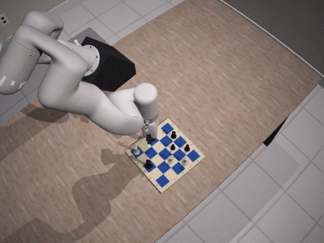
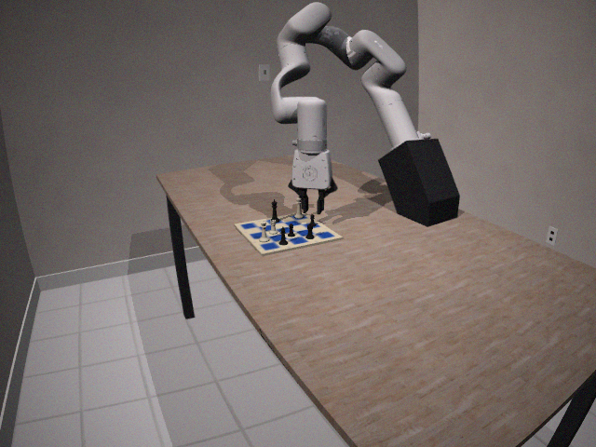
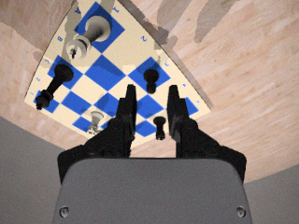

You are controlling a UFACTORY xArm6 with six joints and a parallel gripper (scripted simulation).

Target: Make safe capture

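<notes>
A small blue and cream chessboard [image 1: 164, 154] lies on the wooden table. A tall white piece [image 1: 135, 150] stands on its left corner square, and a tall black piece [image 1: 148, 164] stands near it. Black pawns [image 1: 173, 134] [image 1: 172, 147] [image 1: 187, 148] and two white pieces [image 1: 170, 158] [image 1: 184, 160] stand further right. My gripper [image 1: 149, 141] hangs over the board's edge nearest the arm, partly open and empty. In the wrist view its fingers frame a black pawn [image 3: 151, 77] below them, with another black pawn [image 3: 161, 126] beyond. In the exterior view the gripper [image 2: 311, 204] is a little above the pieces.
The arm's black base block [image 1: 107, 66] stands on the table behind the board. The table edge [image 1: 183, 214] runs close to the board's front side. The tall white piece [image 3: 90, 34] and the tall black piece [image 3: 56, 84] rise left of the fingers.
</notes>
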